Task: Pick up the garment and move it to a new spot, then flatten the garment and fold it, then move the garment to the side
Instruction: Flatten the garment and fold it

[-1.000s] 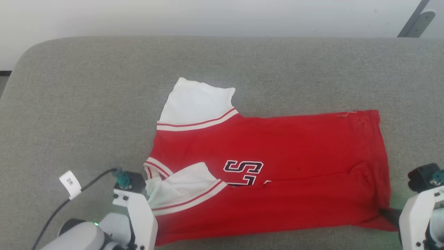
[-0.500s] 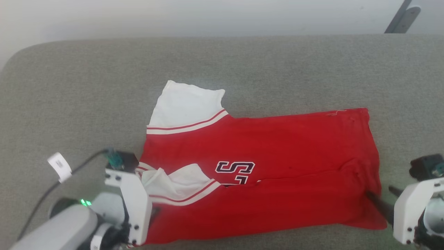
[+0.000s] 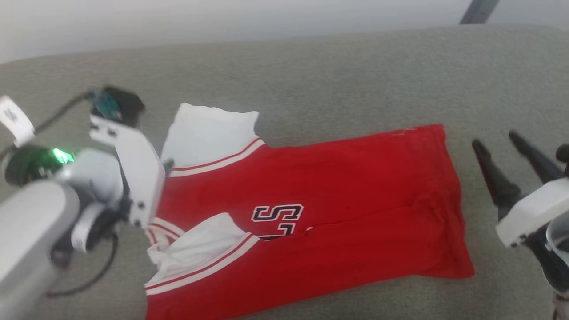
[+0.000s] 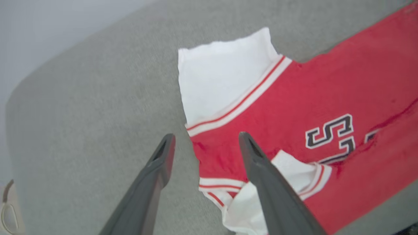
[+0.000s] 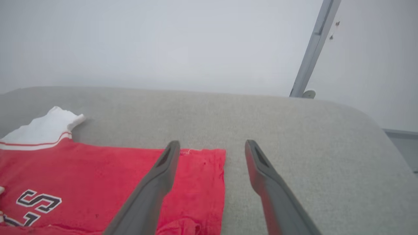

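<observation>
One grey cushion [image 3: 355, 80] under garment [image 3: 338, 186], pale wall [image 3: 222, 18]

One jersey [image 3: 355, 186], one grey cushion [image 3: 333, 75], one left end effector [image 4: 206, 135], one right end effector [image 3: 494, 138]

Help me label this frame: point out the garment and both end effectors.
garment [image 3: 355, 178], head view, red body panel
left end effector [image 4: 206, 136], left wrist view, midway between fingertips
right end effector [image 5: 212, 143], right wrist view, midway between fingertips

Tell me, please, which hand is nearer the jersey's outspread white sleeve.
Left. The left hand hovers beside the white sleeve; the right hand is clear of the jersey, beyond its opposite end.
</observation>
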### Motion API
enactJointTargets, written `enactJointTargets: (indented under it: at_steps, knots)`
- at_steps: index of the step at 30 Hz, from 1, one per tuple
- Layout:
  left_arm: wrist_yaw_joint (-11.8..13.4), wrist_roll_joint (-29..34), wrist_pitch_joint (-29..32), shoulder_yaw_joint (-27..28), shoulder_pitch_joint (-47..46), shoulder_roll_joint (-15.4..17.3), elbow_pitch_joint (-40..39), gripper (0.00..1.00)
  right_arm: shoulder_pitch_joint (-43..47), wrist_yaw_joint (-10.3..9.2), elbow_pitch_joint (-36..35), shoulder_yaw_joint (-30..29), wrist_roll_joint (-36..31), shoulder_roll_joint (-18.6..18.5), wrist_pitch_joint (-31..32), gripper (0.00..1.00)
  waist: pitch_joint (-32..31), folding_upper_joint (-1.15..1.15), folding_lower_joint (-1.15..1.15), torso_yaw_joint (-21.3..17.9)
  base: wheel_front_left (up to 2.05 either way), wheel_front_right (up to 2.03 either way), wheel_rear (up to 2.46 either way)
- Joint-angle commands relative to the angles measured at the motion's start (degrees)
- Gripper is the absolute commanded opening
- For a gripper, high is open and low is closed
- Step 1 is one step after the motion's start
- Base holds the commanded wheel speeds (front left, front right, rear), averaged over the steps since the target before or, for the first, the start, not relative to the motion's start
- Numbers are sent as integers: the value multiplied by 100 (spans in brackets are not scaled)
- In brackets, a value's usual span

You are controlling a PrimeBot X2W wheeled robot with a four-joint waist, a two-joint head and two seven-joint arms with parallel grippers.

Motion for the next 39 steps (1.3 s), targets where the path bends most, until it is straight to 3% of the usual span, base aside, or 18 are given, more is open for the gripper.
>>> enactJointTargets:
  at_steps: [1,6,13,21,28,29,31,39]
  knots:
    - [-125,80,-79,22,-201,-36,158,100,-138,0,-45,33,-69,52,-286,100,115,0,0,-161,0,0,0]
    - [-619,272,-295,23,-807,-248,1003,100,-544,0,121,195,-289,240,-1349,100,363,0,0,-536,0,0,0]
    - [-1111,633,-592,-68,-1521,-471,2300,100,-885,0,465,520,-288,406,-2096,100,795,0,0,-1036,0,0,0]
    - [-1222,497,-393,-39,-1921,-720,3648,100,-997,0,743,751,-121,302,-2374,100,1189,0,0,-1355,0,0,0]
    - [-998,37,315,9,-1802,-976,4484,100,-1069,0,866,835,39,168,-2329,100,1323,0,0,-1413,0,0,0]
    - [-968,-44,360,34,-1763,-1021,4536,81,-1078,0,874,858,79,146,-2275,100,1336,0,0,-1408,0,0,0]
    - [-1017,-132,585,-45,-1655,-1082,4599,0,-1095,0,882,928,147,86,-2131,100,1350,0,0,-1386,0,0,0]
    - [-1068,-101,518,-76,-1770,-1250,4459,0,-1564,0,911,1189,476,-178,-1335,100,1373,0,0,-1203,0,0,0]
